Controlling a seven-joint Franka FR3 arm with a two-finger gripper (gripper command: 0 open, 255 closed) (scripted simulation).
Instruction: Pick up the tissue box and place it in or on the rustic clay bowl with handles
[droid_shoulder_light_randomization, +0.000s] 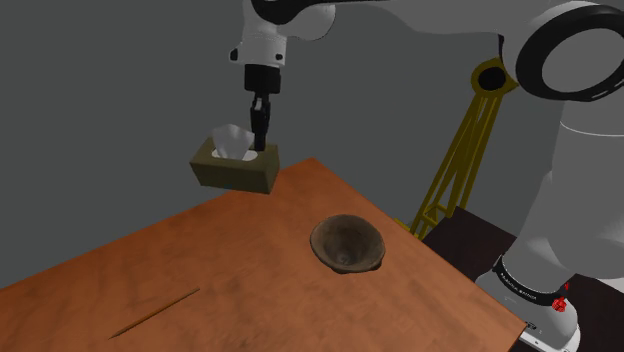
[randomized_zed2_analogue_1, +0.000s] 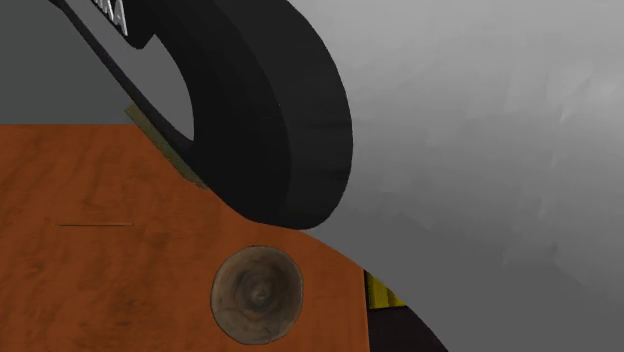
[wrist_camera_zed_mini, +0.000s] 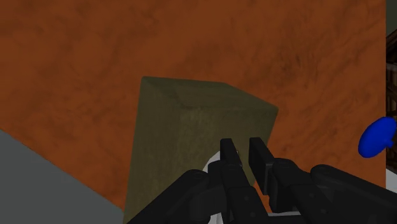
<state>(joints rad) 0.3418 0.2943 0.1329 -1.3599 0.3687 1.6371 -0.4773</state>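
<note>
Currently, item one: the tissue box (droid_shoulder_light_randomization: 235, 172), olive-drab and rectangular, is being held clear of the tabletop (droid_shoulder_light_randomization: 200, 265). In the shoulder view it is hanging in the air off the far corner, with a white tissue (droid_shoulder_light_randomization: 231, 140) standing out of its top slot. The jaws are being pressed close together on the box's top wall beside the slot. In the wrist view the contact itself is being partly hidden by the fingers (wrist_camera_zed_mini: 230, 156), so the exact seat of the grip is being entered as probable only.

Item two: the bowl (droid_shoulder_light_randomization: 348, 243), brown, round and deep, is being carried upright by the tabletop, well apart from the box and nearer the arm's stand.

Handling, as judged: the box is being taken for light card, hollow and easily dented. A thin wall pinched off-centre is being loaded unevenly, so tilt or slip is being reckoned the main risk. A hold across the short sides, near the middle, is being judged steadier. The tissue is being counted soft and useless as a hold.
</note>
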